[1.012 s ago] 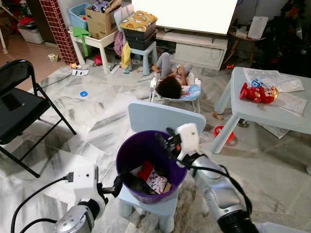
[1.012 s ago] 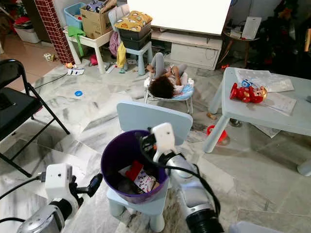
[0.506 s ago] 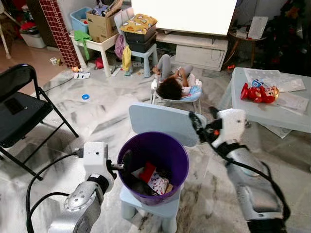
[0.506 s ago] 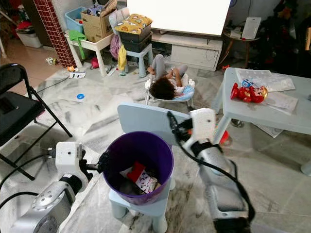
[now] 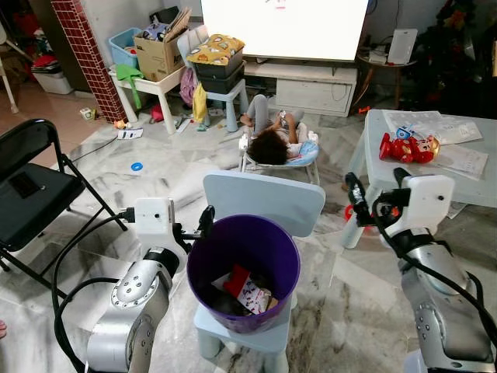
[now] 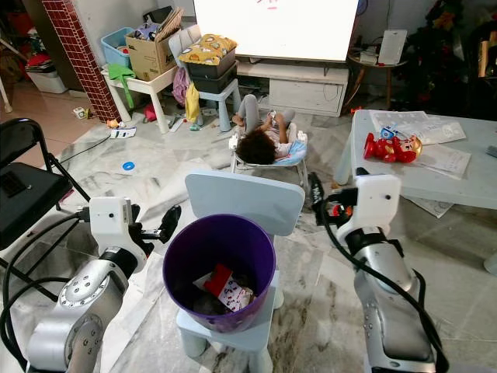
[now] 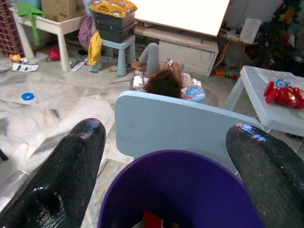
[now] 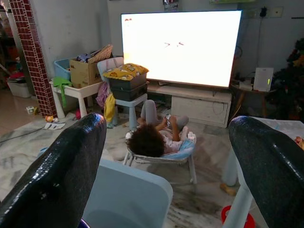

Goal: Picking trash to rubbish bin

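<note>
A purple bin (image 5: pixel 203 264) stands on the seat of a small pale blue chair (image 5: pixel 262 200). Red and white wrappers (image 5: pixel 247 291) lie at its bottom. My left gripper (image 5: pixel 206 219) hovers at the bin's left rim, open, with nothing between its fingers; in the left wrist view the bin's rim (image 7: pixel 180 155) sits just past the gripper (image 7: pixel 166 171). My right gripper (image 5: pixel 353 198) is up in the air to the right of the chair back, apart from the bin, open and empty. The right wrist view looks over the chair back (image 8: pixel 133 190).
A person (image 5: pixel 272 141) lies in a bouncer on the floor behind the chair. At the left stands a black folding chair (image 5: pixel 31 186). A pale table (image 5: pixel 446 183) with a red toy (image 5: pixel 408 148) is close on the right. Boxes and a small table (image 5: pixel 167 47) crowd the back.
My right gripper has left the spot over the bin and swung out to the right. My left gripper has risen to the bin's left rim. The camera has tilted up slightly.
</note>
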